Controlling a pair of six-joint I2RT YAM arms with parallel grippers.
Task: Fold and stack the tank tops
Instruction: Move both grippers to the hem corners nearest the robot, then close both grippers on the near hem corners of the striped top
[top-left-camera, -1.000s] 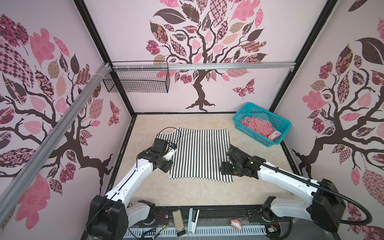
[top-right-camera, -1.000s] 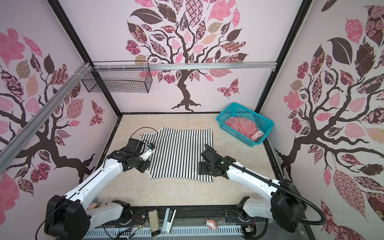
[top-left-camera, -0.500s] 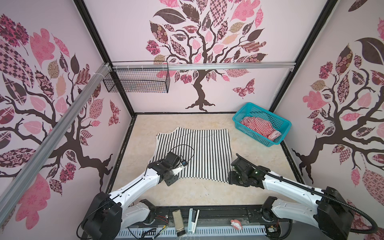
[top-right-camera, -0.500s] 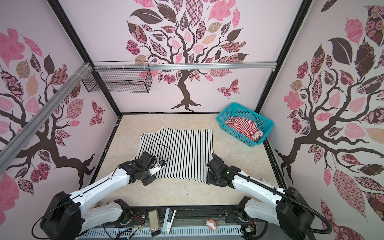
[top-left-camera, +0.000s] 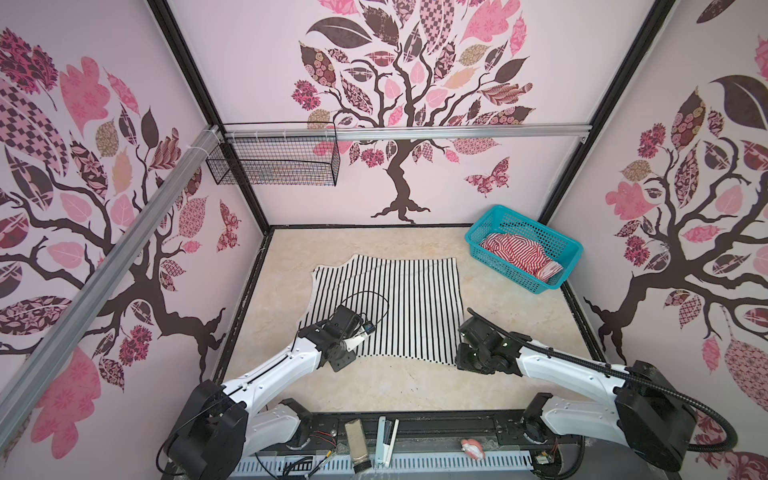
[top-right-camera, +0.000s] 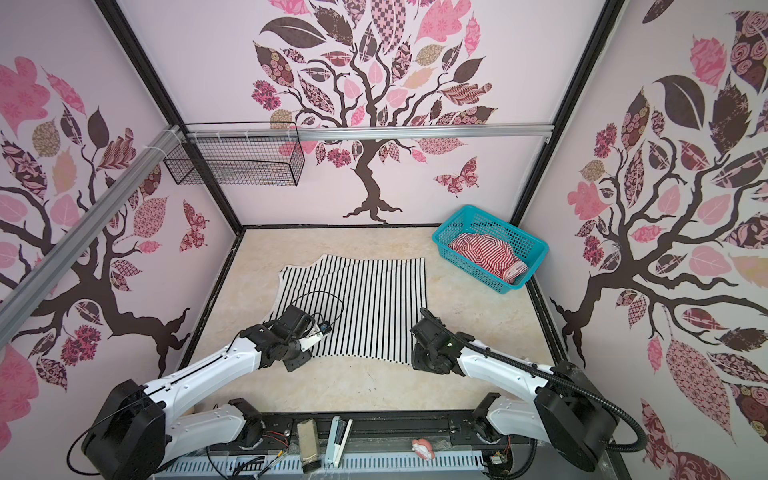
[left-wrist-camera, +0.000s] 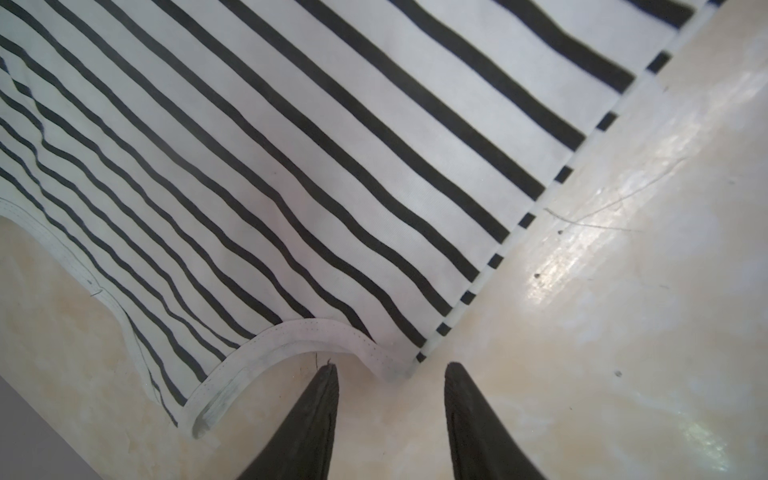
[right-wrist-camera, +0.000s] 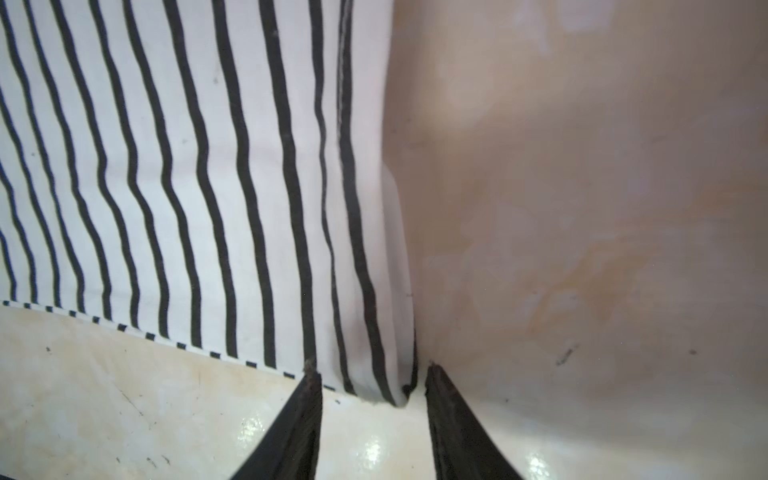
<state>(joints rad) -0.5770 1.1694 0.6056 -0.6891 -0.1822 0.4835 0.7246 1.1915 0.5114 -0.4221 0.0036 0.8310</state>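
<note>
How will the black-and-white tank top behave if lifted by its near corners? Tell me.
Likely floppy: the black-and-white tank top lies flat with rippled stripes. Probably light, since the fabric looks thin. It may slide easily on the glossy table.

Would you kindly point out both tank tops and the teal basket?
black-and-white tank top (top-left-camera: 415, 299), in a top view, mid-cloth.
red-and-white tank top (top-left-camera: 519, 253), in a top view, crumpled middle.
teal basket (top-left-camera: 511, 271), in a top view, near wall.

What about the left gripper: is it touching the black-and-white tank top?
Apart. In the left wrist view the left gripper has open fingertips straddling the black-and-white tank top corner, bare table showing between each tip and the fabric.
</note>
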